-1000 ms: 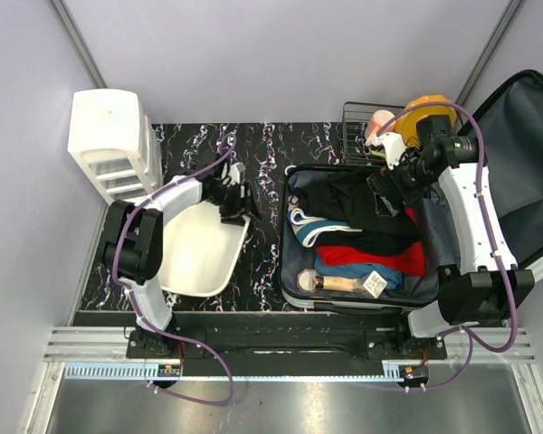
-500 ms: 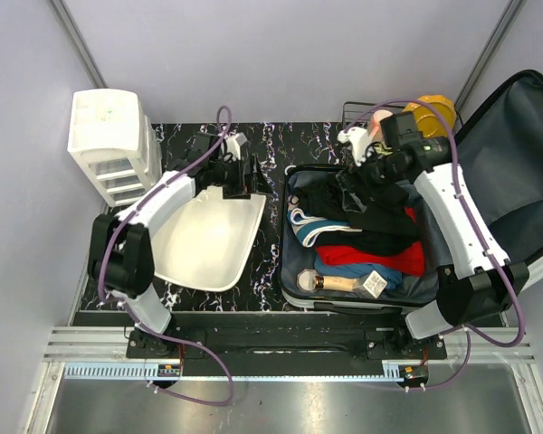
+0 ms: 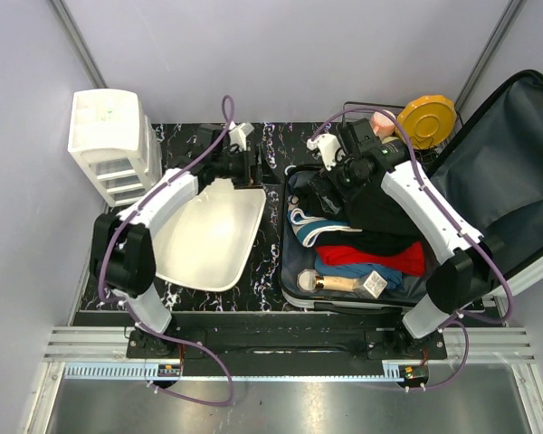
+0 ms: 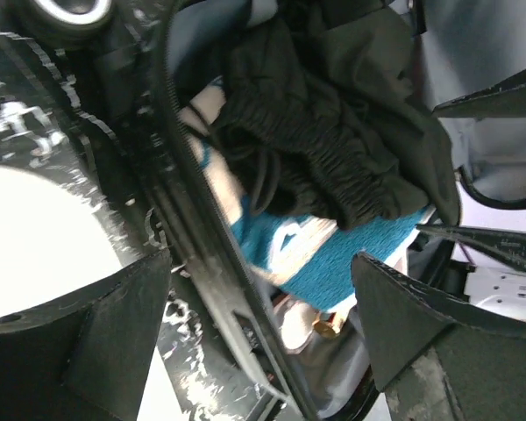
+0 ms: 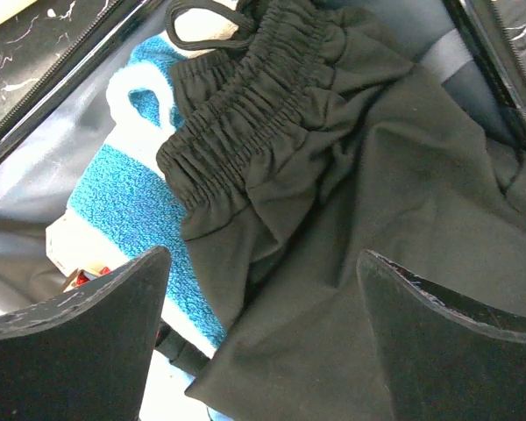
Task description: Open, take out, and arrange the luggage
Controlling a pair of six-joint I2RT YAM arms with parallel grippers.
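Top view, luggage: the luggage [image 3: 288, 258] lies open on the right half of the black marbled table [image 3: 264, 271]. Its lid is raised toward the right, with the dark grey lining showing.
Top view, contents: a black garment [image 3: 380, 212] lies across the far part and a blue-and-white towel [image 3: 312, 226] sits at the left wall. Nearer are red cloth [image 3: 380, 256] and blue cloth [image 3: 353, 269], and at the near wall a tan bottle [image 3: 335, 283] and a small labelled box [image 3: 374, 284].
Top view, other containers: a white tub [image 3: 208, 253] sits just left of the luggage and a white drawer unit [image 3: 109, 136] at the far left corner. A wire basket [image 3: 355, 113] stands behind the luggage, with a yellow disc [image 3: 427, 119] and a pink item [image 3: 382, 120] at it.
Top view, room: pale grey walls [image 3: 281, 54] stand on three sides and a metal rail [image 3: 253, 342] runs along the near edge.
Top view, claws: the left gripper [image 3: 256, 170] is over the tub's far corner. The right gripper [image 3: 324, 188] is over the luggage's far left corner.
Left wrist view: the fingers [image 4: 79, 333] are spread wide and hold nothing. The luggage's black zip rim runs diagonally between them. The towel and the elastic-waisted black garment are inside, and the tub is at the left.
Right wrist view: the fingers [image 5: 79, 324] stand wide apart with nothing gripped. The black garment's gathered waistband and drawstring lie directly below, with the towel to the left on the grey lining. Whether the tips touch the cloth cannot be told.
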